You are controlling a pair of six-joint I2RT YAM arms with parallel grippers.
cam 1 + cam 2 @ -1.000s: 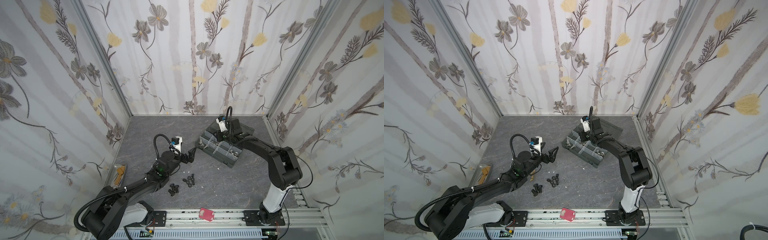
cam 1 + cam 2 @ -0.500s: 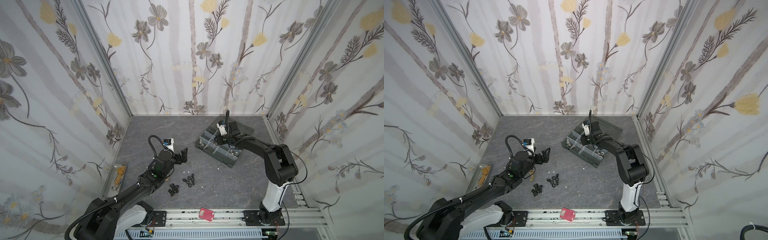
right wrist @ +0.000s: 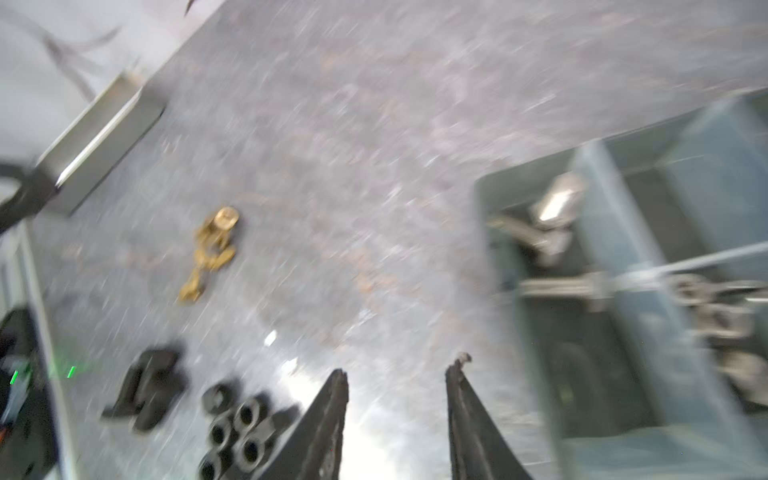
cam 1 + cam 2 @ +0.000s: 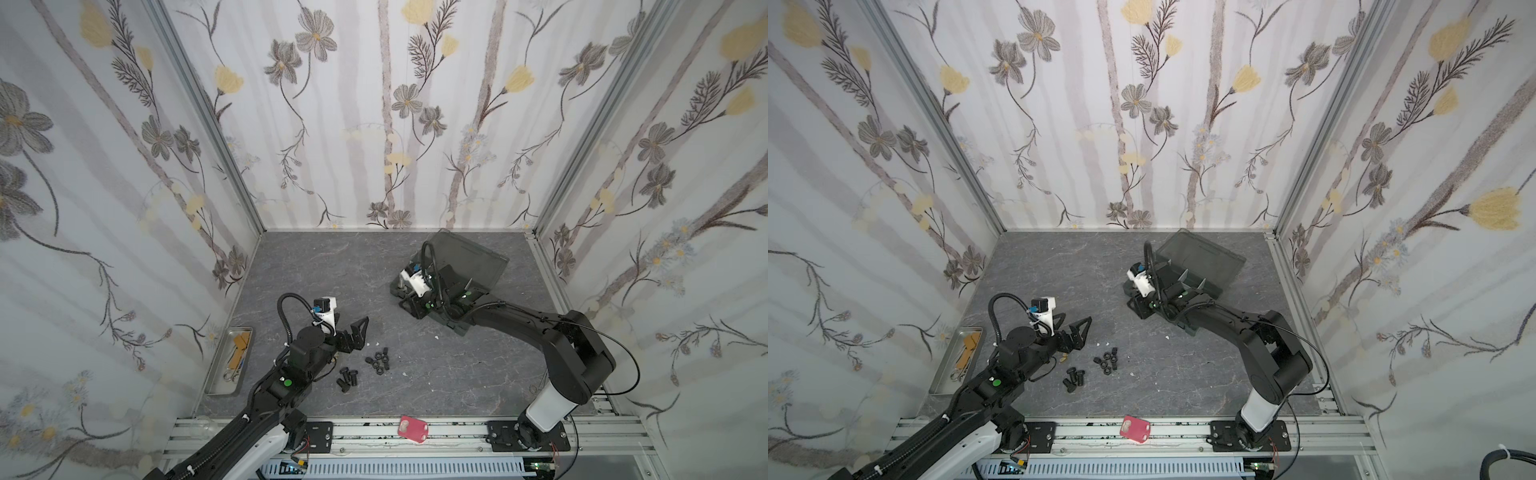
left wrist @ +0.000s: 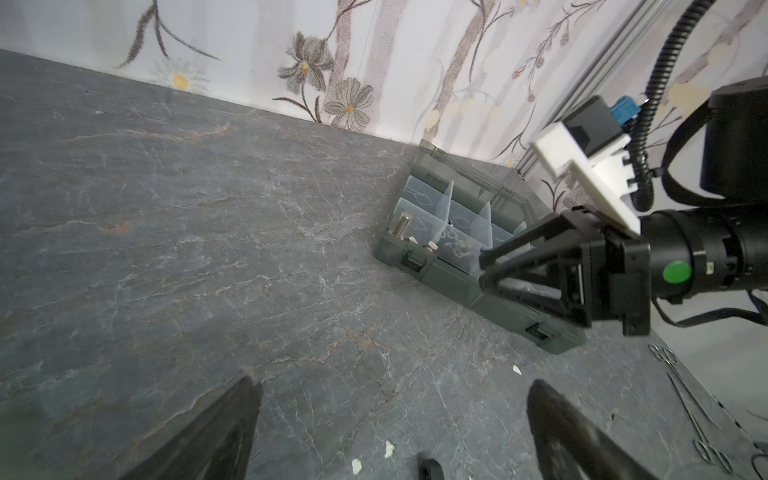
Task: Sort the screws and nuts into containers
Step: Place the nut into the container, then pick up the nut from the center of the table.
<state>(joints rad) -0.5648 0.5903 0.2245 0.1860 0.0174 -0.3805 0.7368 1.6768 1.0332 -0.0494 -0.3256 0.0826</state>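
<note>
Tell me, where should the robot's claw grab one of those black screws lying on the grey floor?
Probably from straight above, with the left gripper, which is open and nearest. The black screws seem to lie on their sides in a tight clump beside the nuts, so pinch an outer one across its narrow shank, just under the wide head, which should stop it slipping.

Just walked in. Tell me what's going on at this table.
Two robot arms are sorting hardware into an open organizer box. Silver screws and silver nuts already lie on either side of a clear divider at one end. The right gripper is at that end of the box, fingers apart and empty. The left gripper, wide open and empty too, hovers by the black screws and black nuts, which sit loose on the table, not yet sorted.
</note>
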